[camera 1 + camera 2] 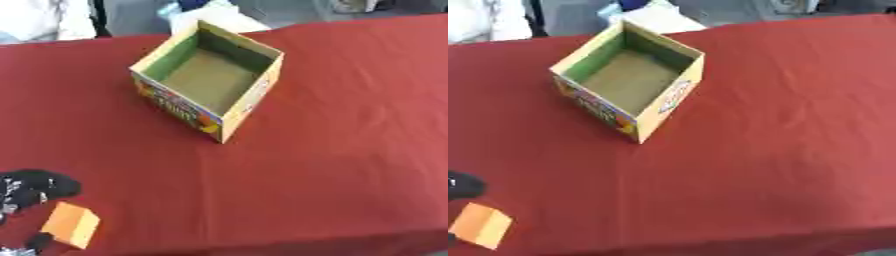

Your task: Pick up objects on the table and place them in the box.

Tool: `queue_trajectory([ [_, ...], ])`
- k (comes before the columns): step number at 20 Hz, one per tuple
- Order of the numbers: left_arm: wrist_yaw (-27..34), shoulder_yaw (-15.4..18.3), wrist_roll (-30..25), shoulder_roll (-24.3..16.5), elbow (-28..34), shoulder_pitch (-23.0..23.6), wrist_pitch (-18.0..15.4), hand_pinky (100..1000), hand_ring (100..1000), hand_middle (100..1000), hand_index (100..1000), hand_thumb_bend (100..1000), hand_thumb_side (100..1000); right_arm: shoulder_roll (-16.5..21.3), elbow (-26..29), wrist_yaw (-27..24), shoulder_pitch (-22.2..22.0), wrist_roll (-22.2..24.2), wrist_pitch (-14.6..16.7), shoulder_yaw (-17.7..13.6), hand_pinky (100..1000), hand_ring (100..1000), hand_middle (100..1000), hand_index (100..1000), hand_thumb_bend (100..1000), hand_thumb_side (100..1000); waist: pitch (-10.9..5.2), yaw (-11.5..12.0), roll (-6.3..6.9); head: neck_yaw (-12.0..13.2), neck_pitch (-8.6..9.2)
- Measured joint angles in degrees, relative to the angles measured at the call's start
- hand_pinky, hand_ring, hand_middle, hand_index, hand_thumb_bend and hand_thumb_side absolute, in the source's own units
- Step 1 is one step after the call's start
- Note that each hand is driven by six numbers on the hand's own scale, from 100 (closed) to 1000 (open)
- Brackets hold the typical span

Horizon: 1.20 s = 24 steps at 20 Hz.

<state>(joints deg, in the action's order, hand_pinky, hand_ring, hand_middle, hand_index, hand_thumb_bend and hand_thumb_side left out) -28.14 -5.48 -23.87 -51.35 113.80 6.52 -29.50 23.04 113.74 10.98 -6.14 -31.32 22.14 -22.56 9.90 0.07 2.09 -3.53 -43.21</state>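
**Left hand on orange block, box standing open**

I see the left hand (31,192) at the lower left corner of the left eye view, black with silver parts. Its fingers sit above the orange block (72,224) and a dark part, seemingly the thumb, shows below it at the picture's bottom edge. The block lies between them, so the hand appears curled around it, though the contact points are blurred. I cannot tell whether the block is lifted off the cloth or resting on it.

The box (262,82) stands upright on the red tablecloth (332,150), well apart from the hand, toward the far middle of the table. Its top is open; the inside shows green walls and a brown floor with nothing visible in it. Printed colours cover its outer sides.

My right hand shows in neither view.
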Motion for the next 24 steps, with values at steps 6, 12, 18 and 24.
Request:
queue_trajectory([
  [6,-1.7,0.0,0.8,0.0,0.0,0.1,0.5,923,940,898,966,100,268,0.0,0.0,0.0,0.0,0.0,0.0,0.0,637,746,512,699,100,757,0.00,-0.1,0.08,-0.7,0.03],
  [12,-4.0,-0.5,1.9,0.0,0.0,0.3,1.4,920,941,889,966,100,273,0.0,0.0,0.0,0.0,0.0,0.0,0.0,637,746,511,699,100,757,0.04,-0.3,0.10,-0.6,0.03],
  [18,-5.9,-1.2,2.3,0.0,0.0,0.4,1.2,901,945,876,965,100,275,0.0,0.0,0.0,0.1,0.0,0.0,0.0,636,746,511,698,100,758,0.21,-0.4,0.14,0.9,0.03],
  [24,-7.2,-1.5,3.6,-0.2,0.0,0.0,0.6,904,952,889,963,100,287,0.0,0.0,0.0,0.1,0.1,0.0,0.0,636,746,511,698,100,758,0.26,-0.4,0.14,1.7,0.03],
])
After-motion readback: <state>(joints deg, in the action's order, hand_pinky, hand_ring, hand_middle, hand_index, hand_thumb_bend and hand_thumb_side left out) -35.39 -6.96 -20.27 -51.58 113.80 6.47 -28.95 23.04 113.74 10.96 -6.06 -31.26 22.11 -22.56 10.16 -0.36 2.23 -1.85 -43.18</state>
